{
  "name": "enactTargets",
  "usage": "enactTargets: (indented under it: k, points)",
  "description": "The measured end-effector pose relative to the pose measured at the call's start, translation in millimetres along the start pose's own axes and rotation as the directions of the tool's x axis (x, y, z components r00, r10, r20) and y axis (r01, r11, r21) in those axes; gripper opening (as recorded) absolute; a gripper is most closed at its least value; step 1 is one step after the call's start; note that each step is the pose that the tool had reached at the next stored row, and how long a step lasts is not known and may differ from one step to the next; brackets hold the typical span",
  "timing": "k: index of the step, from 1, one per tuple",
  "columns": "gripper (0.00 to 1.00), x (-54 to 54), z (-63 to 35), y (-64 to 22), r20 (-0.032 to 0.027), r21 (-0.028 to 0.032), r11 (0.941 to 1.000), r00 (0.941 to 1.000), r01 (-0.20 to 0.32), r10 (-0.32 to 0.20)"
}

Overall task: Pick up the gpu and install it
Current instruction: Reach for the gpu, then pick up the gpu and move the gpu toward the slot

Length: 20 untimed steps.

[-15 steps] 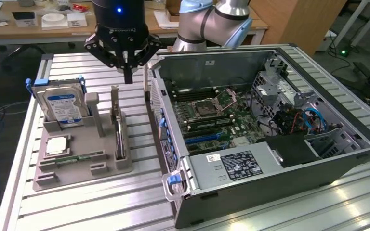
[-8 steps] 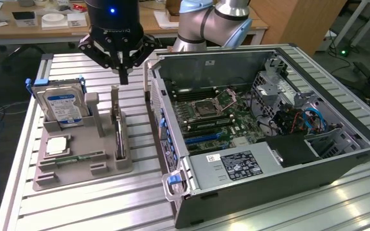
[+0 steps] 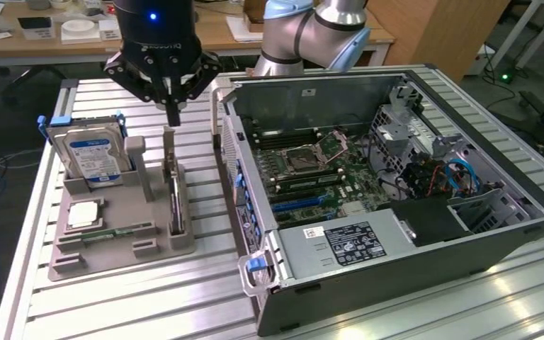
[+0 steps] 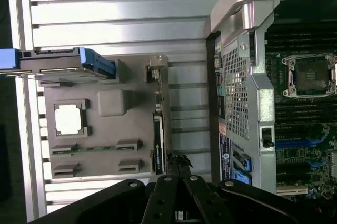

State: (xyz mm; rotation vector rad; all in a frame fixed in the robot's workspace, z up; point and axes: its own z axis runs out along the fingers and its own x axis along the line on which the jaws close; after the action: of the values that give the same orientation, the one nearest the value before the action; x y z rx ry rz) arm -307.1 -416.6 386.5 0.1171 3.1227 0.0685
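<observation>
White lettering runs across the black body of the gripper (image 3: pixel 172 119), reading ROBOTIQ. The hard drive (image 3: pixel 91 152) stands upright in the grey holder tray (image 3: pixel 159 248) and carries a blue-and-white label whose text cannot be made out. Inside the open computer case (image 3: pixel 499 234), the power supply (image 3: pixel 324 258) bears a black sticker (image 3: pixel 350 241) with fine white print and symbols, also illegible; a smaller white barcode tag sits just beside it.

The gpu (image 3: pixel 173 191) stands on edge in a slot of the tray, on the side nearest the case, its metal bracket end pointing up. The gripper hangs above and a little to the right of the card's middle with its fingers pressed together, holding nothing; whether the tips touch the card I cannot tell. A square processor chip (image 3: pixel 83 212) lies flat and a narrow green memory stick (image 3: pixel 116 232) stands on edge in the same tray.

Tray and case rest on a table (image 3: pixel 139 304) of ribbed aluminium slats. Behind it stand wooden desks (image 3: pixel 26 46) strewn with papers and boxes, and cables trail on the dark floor.
</observation>
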Motion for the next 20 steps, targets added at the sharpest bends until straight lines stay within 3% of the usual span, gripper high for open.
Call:
enactTargets:
  k: [14,20]
  points:
    - [0.11,19.7,0.2,-3.1,-0.0004,0.0000,1.0000,1.0000,0.000,0.000]
    - [0.11,20.2,0.1,-3.2,-0.0004,0.0000,1.0000,1.0000,0.000,0.000]
